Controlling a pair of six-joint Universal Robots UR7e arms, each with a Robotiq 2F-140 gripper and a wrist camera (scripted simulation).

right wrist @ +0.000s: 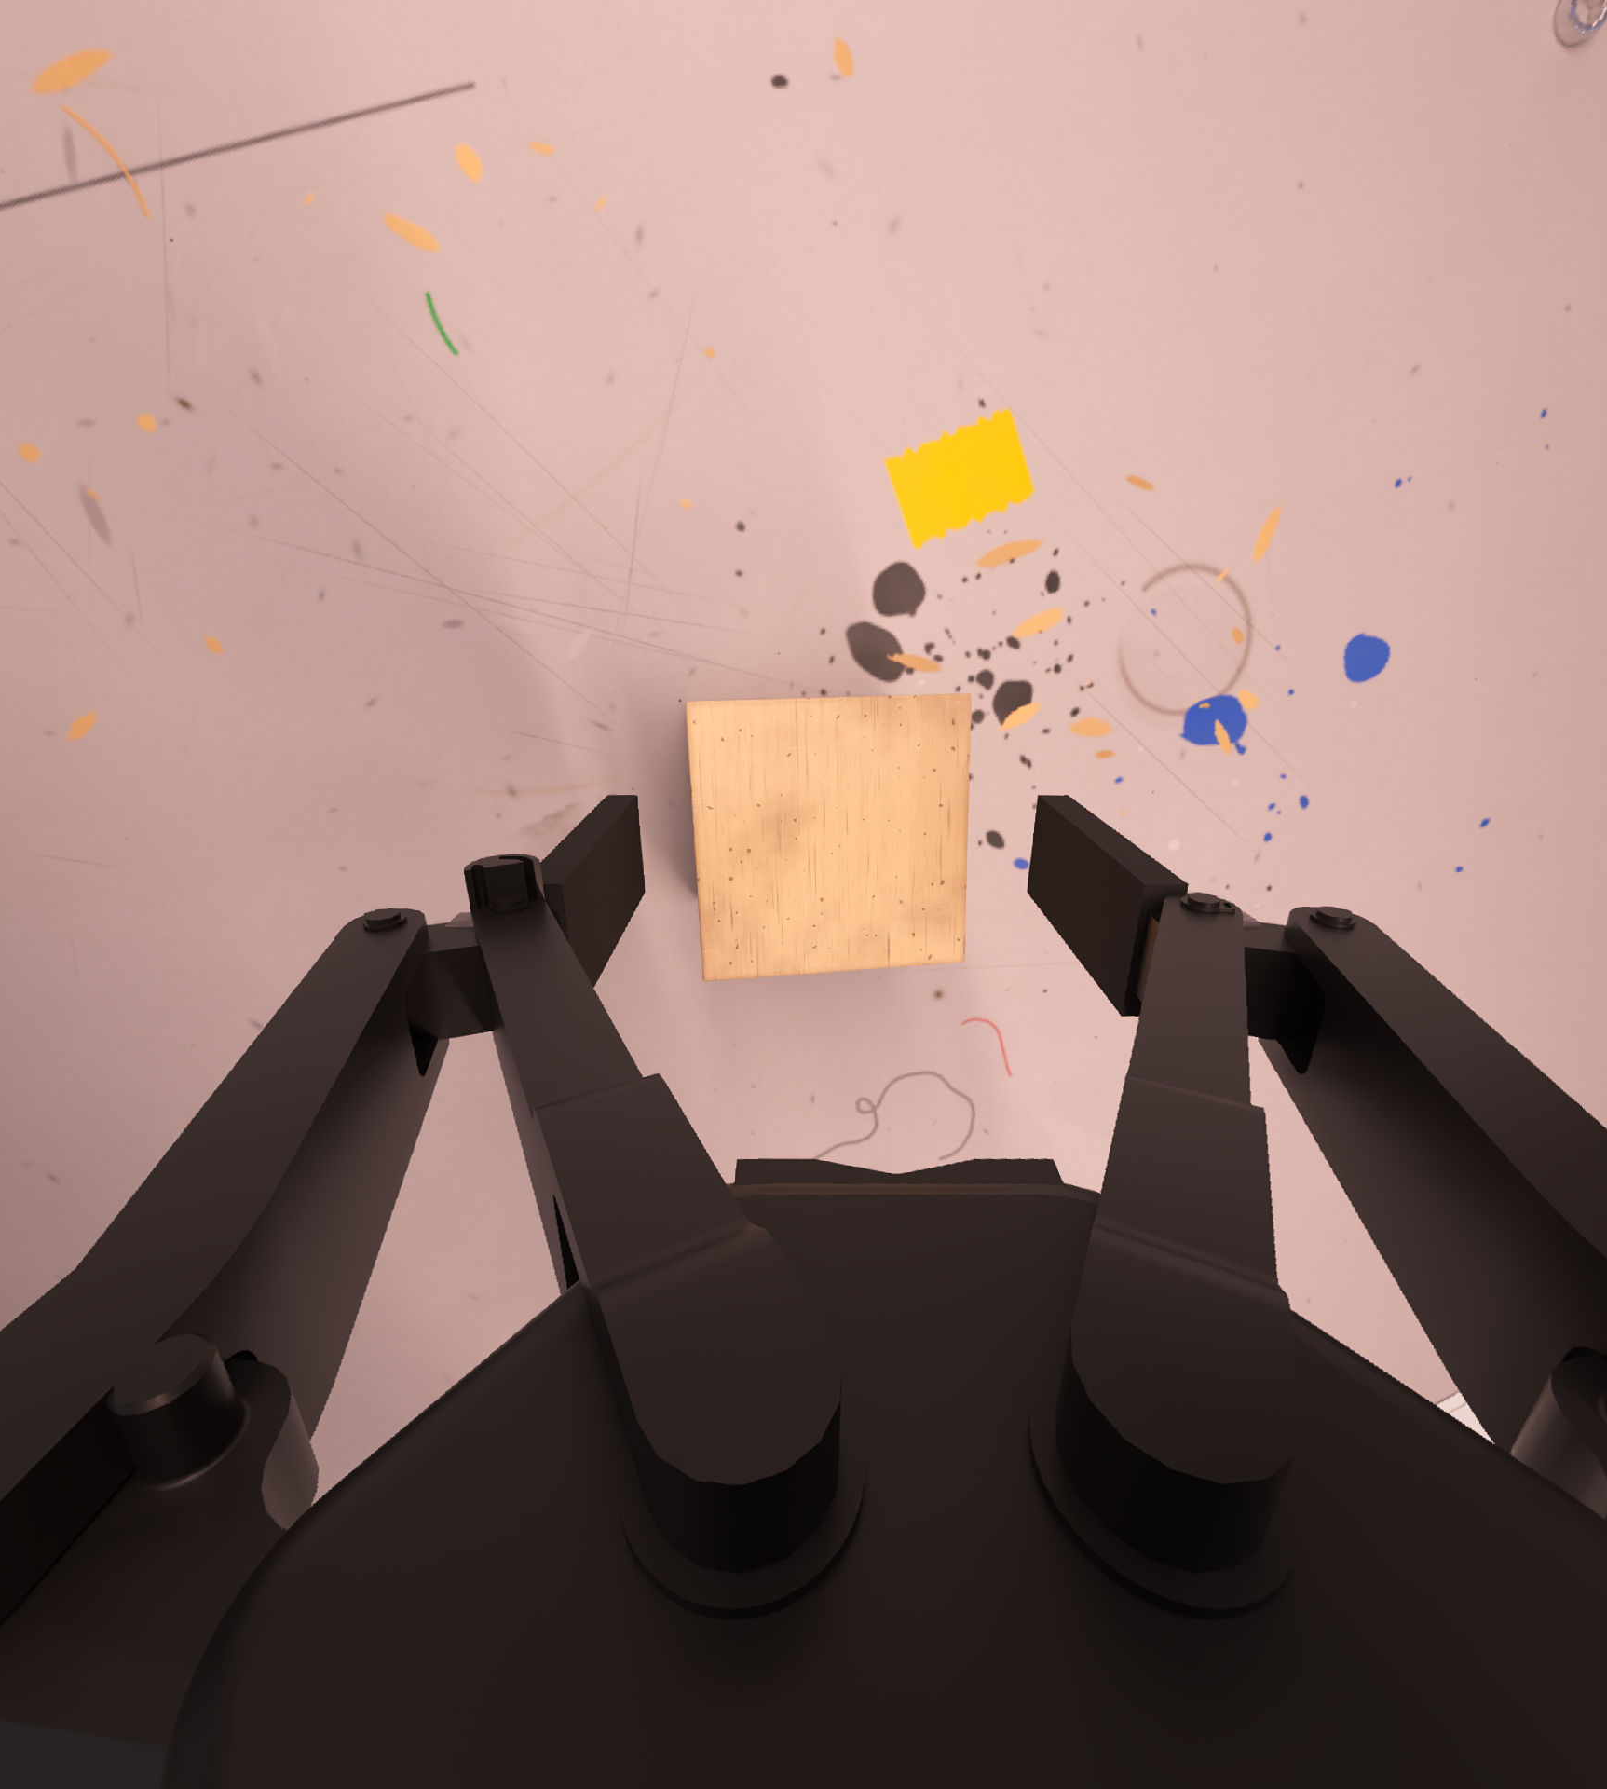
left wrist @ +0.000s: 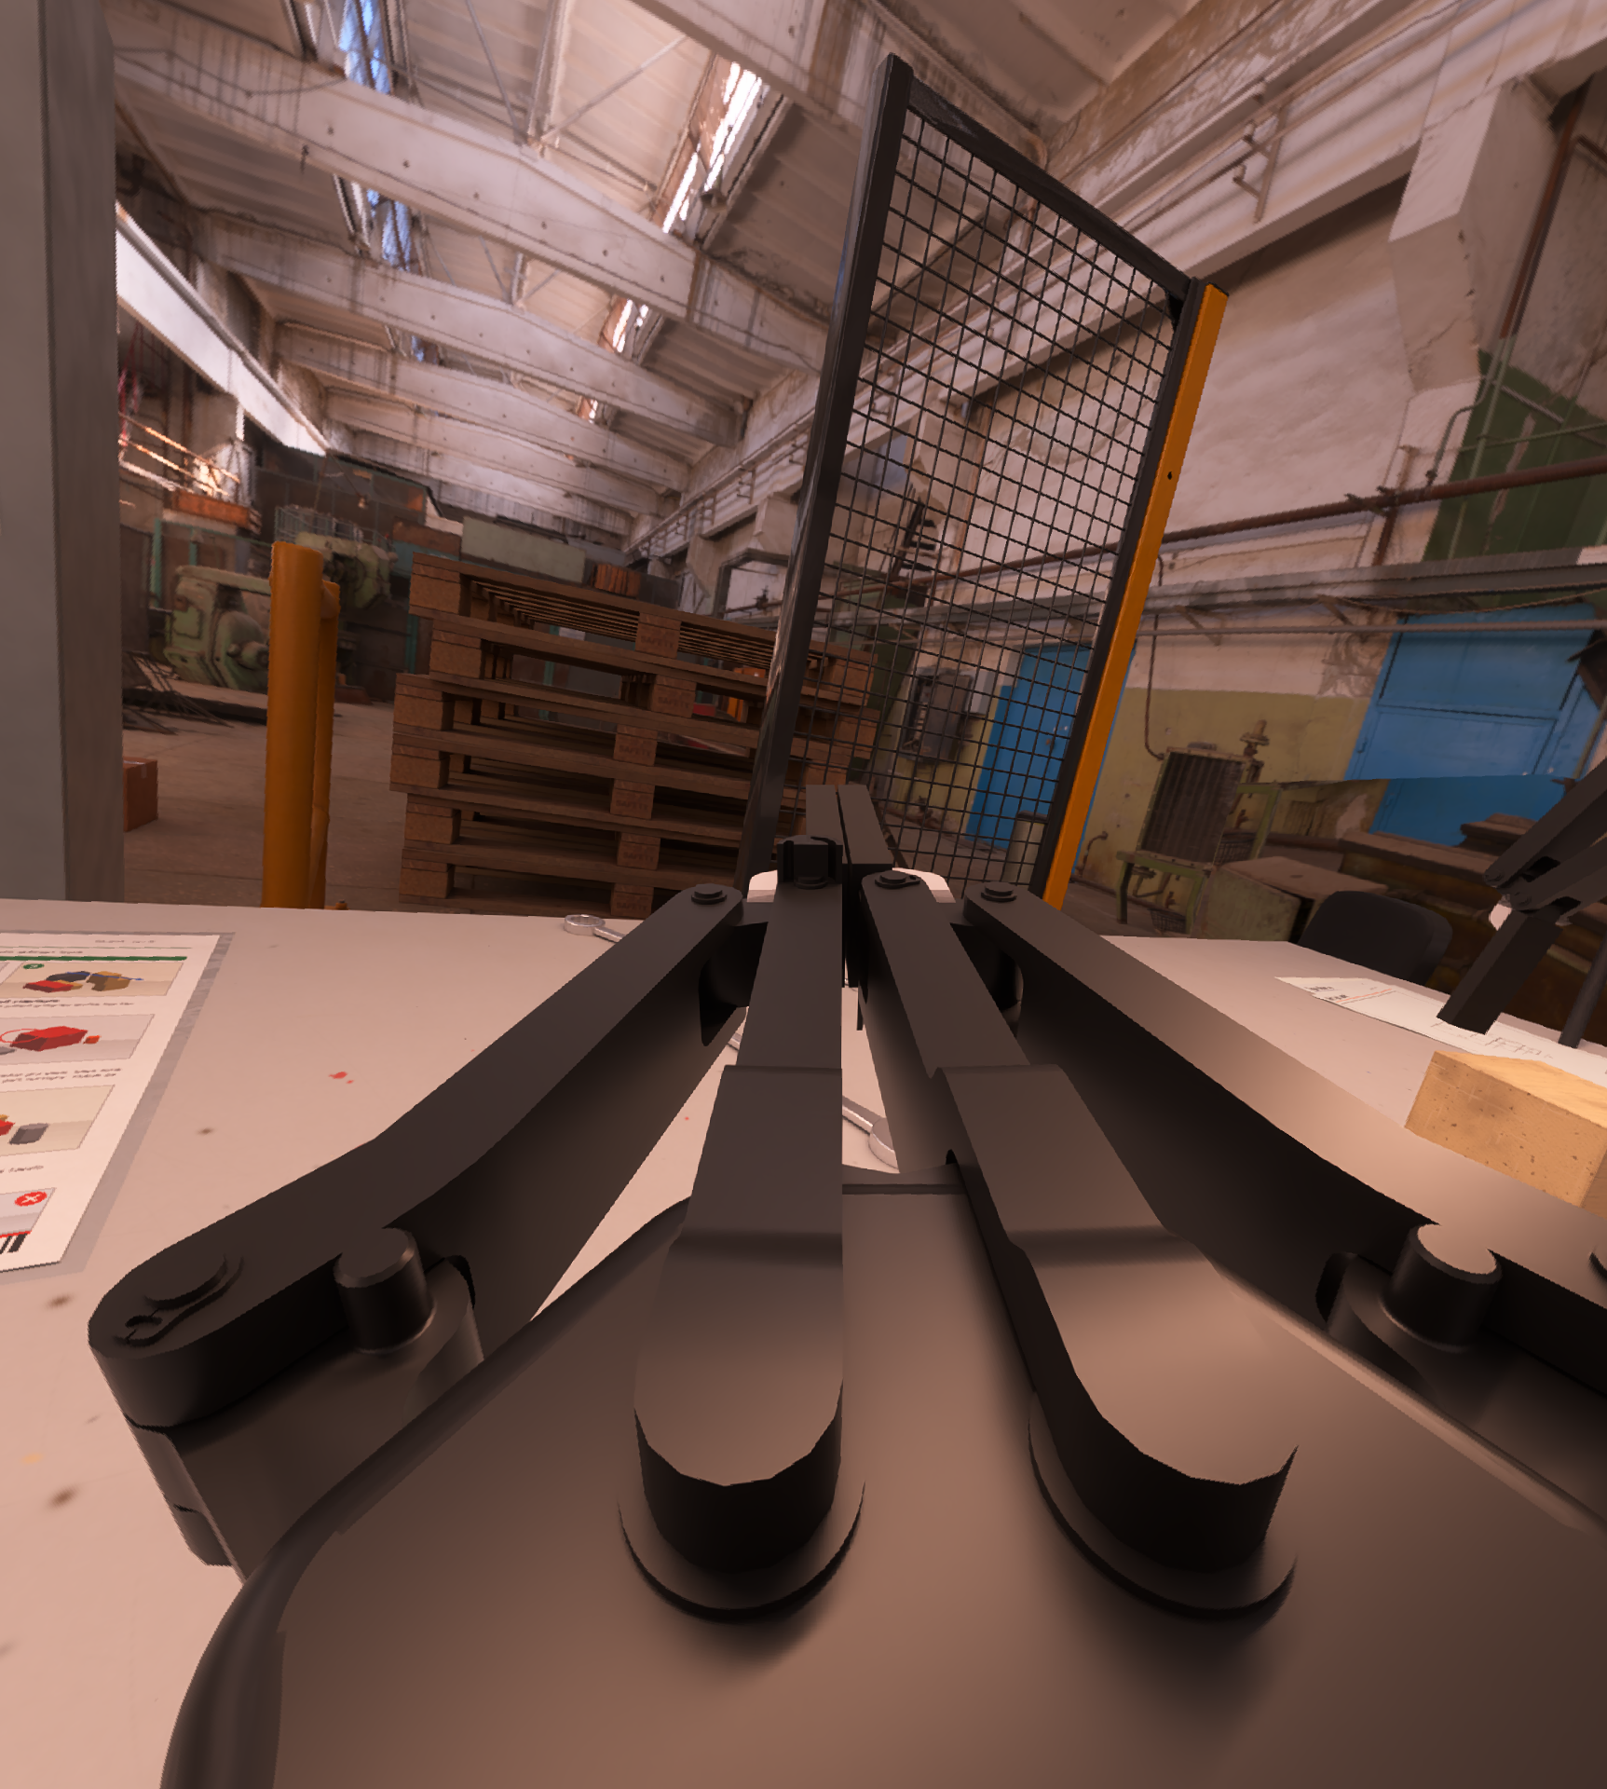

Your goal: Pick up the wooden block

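The wooden block is a pale square-topped block lying flat on the pinkish table. My right gripper points straight down over it, open, with one finger on each side of the block and a gap to each. The block also shows in the left wrist view at the right edge, with the right gripper's fingers hanging just above it. My left gripper is shut and empty, held level above the table, well left of the block.
An instruction sheet lies at the table's left. A paper sheet lies behind the block. A mesh guard panel stands at the table's far edge. A yellow tape patch and paint spots mark the table beyond the block.
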